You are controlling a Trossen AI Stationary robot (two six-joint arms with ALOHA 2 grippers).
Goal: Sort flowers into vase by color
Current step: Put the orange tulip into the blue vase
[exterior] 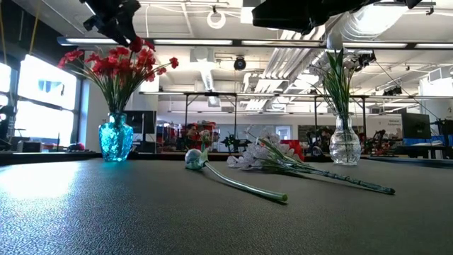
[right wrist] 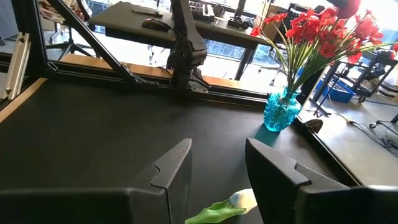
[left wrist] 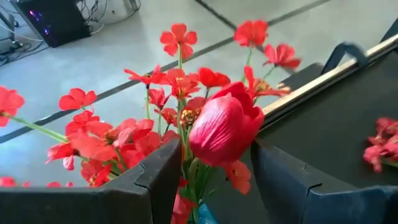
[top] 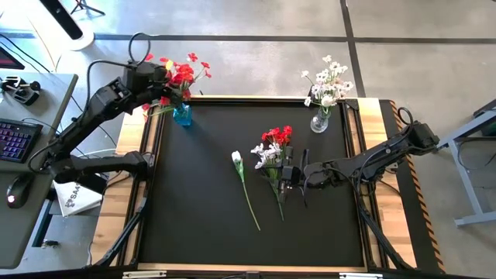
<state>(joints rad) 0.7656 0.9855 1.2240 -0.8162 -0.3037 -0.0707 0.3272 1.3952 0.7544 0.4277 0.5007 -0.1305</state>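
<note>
Black mat (top: 201, 194), workshop behind.

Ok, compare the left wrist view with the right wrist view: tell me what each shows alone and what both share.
Left wrist view only: the left gripper's open dark fingers, right above the bunch of small red flowers.

Right wrist view only: a white-budded flower with a green stem lying on the mat ahead of the open right gripper, and the left arm's base.

Both: a large red tulip-like bloom, the translucent blue glass vase, the bunch of small red flowers and the black table mat.
</note>
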